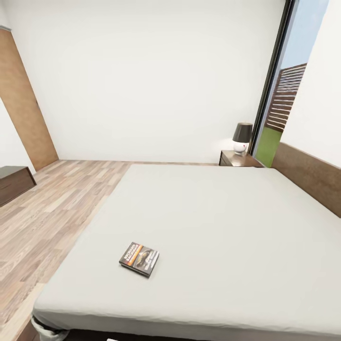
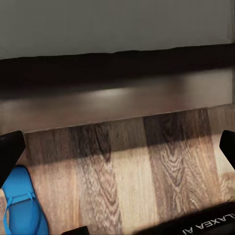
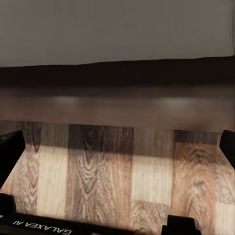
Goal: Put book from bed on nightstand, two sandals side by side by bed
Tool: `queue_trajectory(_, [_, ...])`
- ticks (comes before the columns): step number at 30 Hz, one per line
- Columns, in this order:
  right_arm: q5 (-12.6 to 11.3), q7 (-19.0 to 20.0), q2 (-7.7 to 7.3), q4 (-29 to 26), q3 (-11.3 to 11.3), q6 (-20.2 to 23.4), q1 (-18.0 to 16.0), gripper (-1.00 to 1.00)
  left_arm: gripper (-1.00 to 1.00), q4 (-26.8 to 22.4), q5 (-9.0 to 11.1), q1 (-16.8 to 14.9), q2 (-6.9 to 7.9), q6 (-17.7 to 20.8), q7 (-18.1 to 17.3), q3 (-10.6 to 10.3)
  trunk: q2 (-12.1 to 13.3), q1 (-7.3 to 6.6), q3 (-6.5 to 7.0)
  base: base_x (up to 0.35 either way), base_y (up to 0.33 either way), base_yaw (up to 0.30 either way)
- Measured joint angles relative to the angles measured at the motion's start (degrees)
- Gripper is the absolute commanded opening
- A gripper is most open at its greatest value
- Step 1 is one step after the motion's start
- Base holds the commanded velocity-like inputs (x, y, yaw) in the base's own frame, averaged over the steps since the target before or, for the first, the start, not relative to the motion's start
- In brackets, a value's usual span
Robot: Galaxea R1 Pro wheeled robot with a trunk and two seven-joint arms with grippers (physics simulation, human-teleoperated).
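The book (image 1: pixel 139 259) lies flat on the pale grey mattress of the bed (image 1: pixel 222 222), near its front left part, dark cover with an orange band facing up. A dark wooden nightstand (image 1: pixel 239 159) stands at the far side of the bed by the window, beside the headboard (image 1: pixel 308 176). One bright blue sandal (image 2: pixel 22 205) lies on the plank floor in the left wrist view, close to one black finger (image 2: pixel 10 152). My left gripper (image 2: pixel 117 147) is open over bare floor in front of the bed frame. My right gripper (image 3: pixel 117 147) is open too, over floor planks.
A lamp with a dark shade (image 1: pixel 242 137) stands on the nightstand. A low dark dresser (image 1: pixel 14 182) sits at the left wall, with a wooden door panel (image 1: pixel 23 104) behind it. Wood-plank floor (image 1: pixel 57 208) runs along the bed's left side. A tall window (image 1: pixel 284 94) is at the right.
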Motion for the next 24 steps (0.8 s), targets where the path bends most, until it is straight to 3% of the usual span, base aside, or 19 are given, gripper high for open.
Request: queue_trajectory(24, [0.1,-0.1,0.44,0.1,0.1,0.0,0.0,1.00,1.00,0.0,0.0,0.0,0.00,0.1,-0.1,0.0,9.6,-5.27,4.31,0.000,0.000,0.000])
